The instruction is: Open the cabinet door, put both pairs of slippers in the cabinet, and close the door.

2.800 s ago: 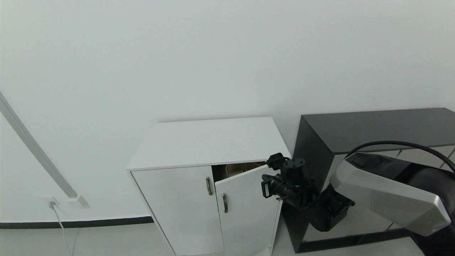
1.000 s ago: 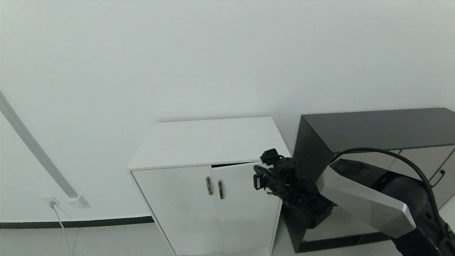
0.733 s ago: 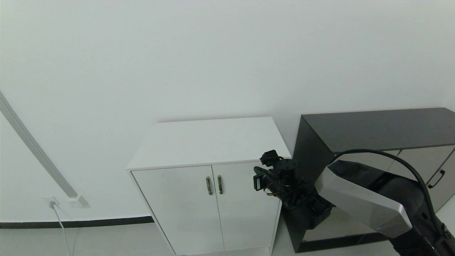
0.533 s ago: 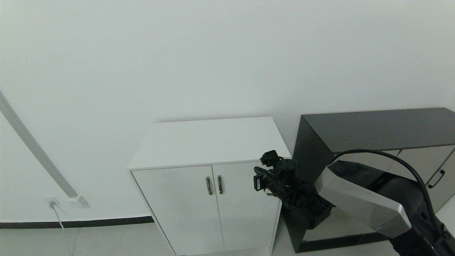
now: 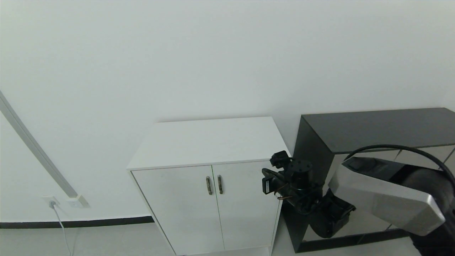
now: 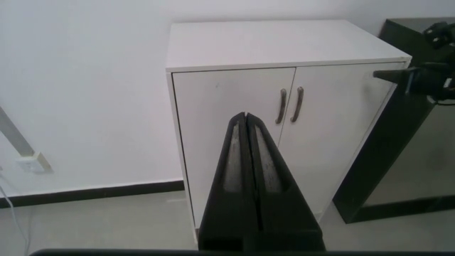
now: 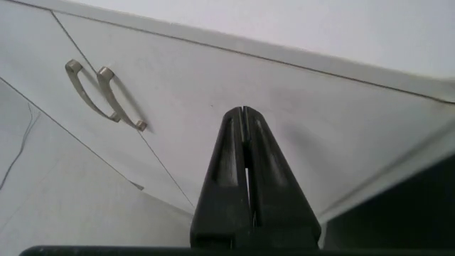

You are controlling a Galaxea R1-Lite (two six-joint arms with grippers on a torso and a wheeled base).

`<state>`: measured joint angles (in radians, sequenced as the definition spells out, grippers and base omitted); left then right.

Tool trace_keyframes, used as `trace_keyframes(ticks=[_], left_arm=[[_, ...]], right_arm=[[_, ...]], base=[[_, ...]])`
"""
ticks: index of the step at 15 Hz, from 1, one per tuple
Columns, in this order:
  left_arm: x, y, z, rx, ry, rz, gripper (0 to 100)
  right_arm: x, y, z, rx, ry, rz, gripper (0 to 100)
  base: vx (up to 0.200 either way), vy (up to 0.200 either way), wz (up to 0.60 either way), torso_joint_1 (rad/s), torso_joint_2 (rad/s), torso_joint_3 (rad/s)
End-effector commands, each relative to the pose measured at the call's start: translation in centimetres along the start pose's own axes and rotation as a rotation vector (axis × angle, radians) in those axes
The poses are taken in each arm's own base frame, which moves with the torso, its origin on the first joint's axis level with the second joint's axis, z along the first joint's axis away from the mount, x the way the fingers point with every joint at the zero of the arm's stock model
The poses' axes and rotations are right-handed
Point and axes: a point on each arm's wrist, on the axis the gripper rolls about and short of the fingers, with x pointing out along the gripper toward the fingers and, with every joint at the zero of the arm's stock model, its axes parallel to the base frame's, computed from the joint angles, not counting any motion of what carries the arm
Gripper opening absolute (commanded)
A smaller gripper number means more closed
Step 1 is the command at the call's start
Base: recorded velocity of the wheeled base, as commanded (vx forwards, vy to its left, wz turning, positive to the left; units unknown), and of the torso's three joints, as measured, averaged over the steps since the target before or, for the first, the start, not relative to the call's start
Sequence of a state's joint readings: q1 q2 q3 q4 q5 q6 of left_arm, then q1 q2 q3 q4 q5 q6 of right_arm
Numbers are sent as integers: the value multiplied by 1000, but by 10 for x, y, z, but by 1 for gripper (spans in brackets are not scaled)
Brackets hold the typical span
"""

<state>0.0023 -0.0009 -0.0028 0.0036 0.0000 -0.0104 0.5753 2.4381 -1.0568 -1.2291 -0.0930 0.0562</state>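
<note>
Right claw [image 5: 266, 183]: clenched, grasping nothing. In the right wrist view you see its two fingers [image 7: 229, 153] pressed flat together, tips pointed at the face of the right door [image 5: 245, 208]. In the head view it sits in front of that door's upper outer corner, just below the top edge of the cabinet [image 5: 209, 142]. Contact with the door: you cannot tell. The tips are at least very close to the panel.

Left claw [image 6: 246, 121]: also clenched and empty, its fingers [image 6: 229, 163] closed into one wedge. It hangs well back from the cabinet, pointed at the front near the seam, a little toward the left door [image 5: 177, 206].

Cabinet: white, standing on the floor against the white wall. Both doors are shut and flush with each other, with only a thin seam between them. The left handle [image 5: 209, 185] and the right handle [image 5: 220, 184] stand upright side by side at the seam, near the top of the doors. Both are apart from your right claw.

Surroundings, for your record:
- A dark sideboard [image 5: 373, 128] stands just beside the cabinet on the right.
- A wall socket [image 5: 52, 203] sits low on the wall to the left of the cabinet, and a cable [image 5: 64, 231] hangs from it toward the floor.
- A pale conduit [image 5: 35, 149] slants down the wall to a small box beside the socket.
- A black baseboard strip [image 5: 78, 224] runs along the foot of the wall.
</note>
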Motion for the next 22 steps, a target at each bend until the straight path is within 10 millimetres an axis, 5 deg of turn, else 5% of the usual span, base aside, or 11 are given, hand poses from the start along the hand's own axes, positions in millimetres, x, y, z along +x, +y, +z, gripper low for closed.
trace_keyframes(ticks=[1,5,11,13,18,22], left_arm=[[0,0,0,0,2,1,0],[0,0,0,0,2,-1,0],[0,0,0,1,2,2,0],[0,0,0,0,2,2,0],[0,0,0,-3,2,2,0],[0,0,0,-3,1,4,0]], right_arm=[[-34,-24,37,11,-50,-62,0],[-135,-66,79,22,-61,-346,0],[-296,-124,87,43,-38,-816,0],[-335,-120,88,51,-62,-831,0],[-409,-69,93,-3,-74,-678,0],[-439,-42,104,-18,-85,-450,0]], base=[[0,0,0,0,0,0],[0,0,0,0,0,0],[0,0,0,0,0,0],[0,0,0,0,0,0],[0,0,0,0,0,0],[0,0,0,0,0,0]])
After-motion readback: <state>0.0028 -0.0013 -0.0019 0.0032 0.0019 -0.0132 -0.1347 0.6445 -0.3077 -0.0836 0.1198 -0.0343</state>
